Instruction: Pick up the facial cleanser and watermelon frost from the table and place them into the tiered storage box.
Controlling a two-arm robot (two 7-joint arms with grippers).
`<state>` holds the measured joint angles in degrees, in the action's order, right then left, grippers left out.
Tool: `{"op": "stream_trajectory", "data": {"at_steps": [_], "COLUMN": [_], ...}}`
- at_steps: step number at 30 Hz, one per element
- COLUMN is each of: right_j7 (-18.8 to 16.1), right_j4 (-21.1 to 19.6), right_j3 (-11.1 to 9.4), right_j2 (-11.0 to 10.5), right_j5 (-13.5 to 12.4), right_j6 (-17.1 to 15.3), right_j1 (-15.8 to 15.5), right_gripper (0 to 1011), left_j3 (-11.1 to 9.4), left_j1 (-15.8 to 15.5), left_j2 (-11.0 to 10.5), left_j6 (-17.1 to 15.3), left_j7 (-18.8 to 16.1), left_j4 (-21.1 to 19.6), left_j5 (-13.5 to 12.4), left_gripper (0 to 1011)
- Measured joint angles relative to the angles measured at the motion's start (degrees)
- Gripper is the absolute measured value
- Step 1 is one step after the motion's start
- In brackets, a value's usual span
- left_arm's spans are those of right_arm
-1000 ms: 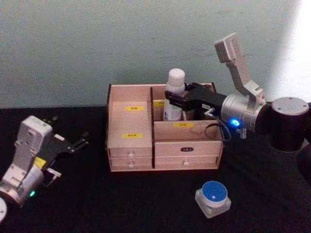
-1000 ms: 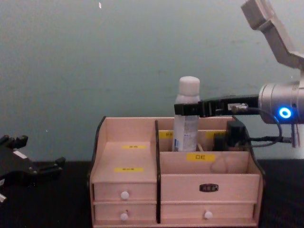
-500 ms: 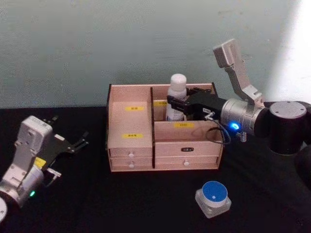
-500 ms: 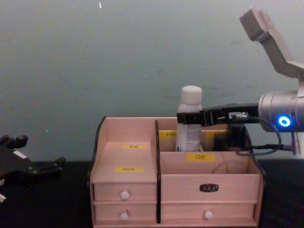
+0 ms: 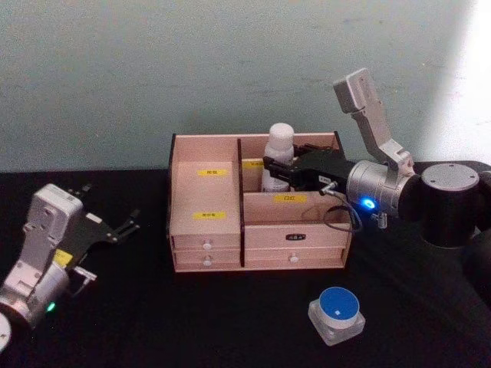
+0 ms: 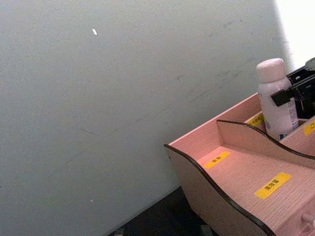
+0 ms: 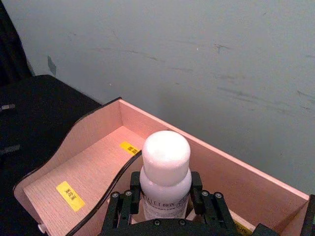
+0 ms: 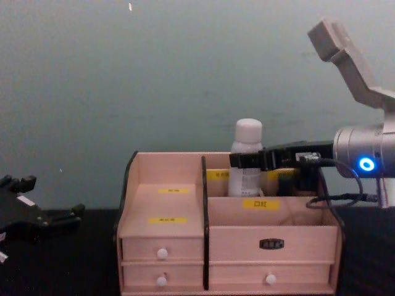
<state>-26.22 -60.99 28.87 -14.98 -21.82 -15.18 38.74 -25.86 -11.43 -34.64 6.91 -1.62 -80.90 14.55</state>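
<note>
Our right pincer [image 5: 277, 170] is clenched on the facial cleanser [image 5: 279, 142], upright in the rear right compartment of the tiered storage box [image 5: 205, 230], not yet let go. The watermelon frost [image 5: 335, 313] waits on the table [image 5: 192, 322] in front. Our left pincer [image 5: 115, 228] rests released, far left.

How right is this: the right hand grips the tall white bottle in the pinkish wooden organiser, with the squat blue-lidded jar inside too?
Not quite. The head view shows the squat blue-lidded jar on the black table in front of the pinkish wooden organiser; the rest holds.
</note>
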Motion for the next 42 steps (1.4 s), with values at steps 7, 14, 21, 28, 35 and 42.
{"op": "stream_trajectory", "data": {"at_steps": [7,14,21,28,35,42], "right_j7": [-0.38,-0.44,-0.44,-0.43,-0.43,-0.43], "right_j4": [0.54,0.68,0.67,0.63,0.6,0.6], "right_j3": [-0.05,-0.13,-0.13,-0.12,-0.11,-0.11], "right_j2": [0.22,0.38,0.38,0.35,0.34,0.34], "right_j5": [0.57,1.07,1.07,1.04,0.99,0.95], "right_j6": [-0.01,-0.01,-0.01,-0.01,-0.02,-0.05], "right_j1": [0.03,-0.06,-0.06,-0.06,-0.06,-0.06], "right_gripper": [599,599,599,684,888,1002], "left_j3": [0.0,0.0,0.0,0.0,0.0,0.0], "left_j1": [0.0,0.0,0.0,0.0,0.0,0.0], "left_j2": [0.0,0.0,0.0,0.0,0.0,0.0], "left_j6": [0.0,0.0,0.0,0.0,0.0,0.0], "left_j7": [0.0,0.0,0.0,0.0,0.0,0.0], "left_j4": [0.0,0.0,0.0,0.0,0.0,0.0], "left_j5": [0.0,0.0,0.0,0.0,0.0,0.0], "left_gripper": [1001,1002,1001,1001,1001,1002]}}
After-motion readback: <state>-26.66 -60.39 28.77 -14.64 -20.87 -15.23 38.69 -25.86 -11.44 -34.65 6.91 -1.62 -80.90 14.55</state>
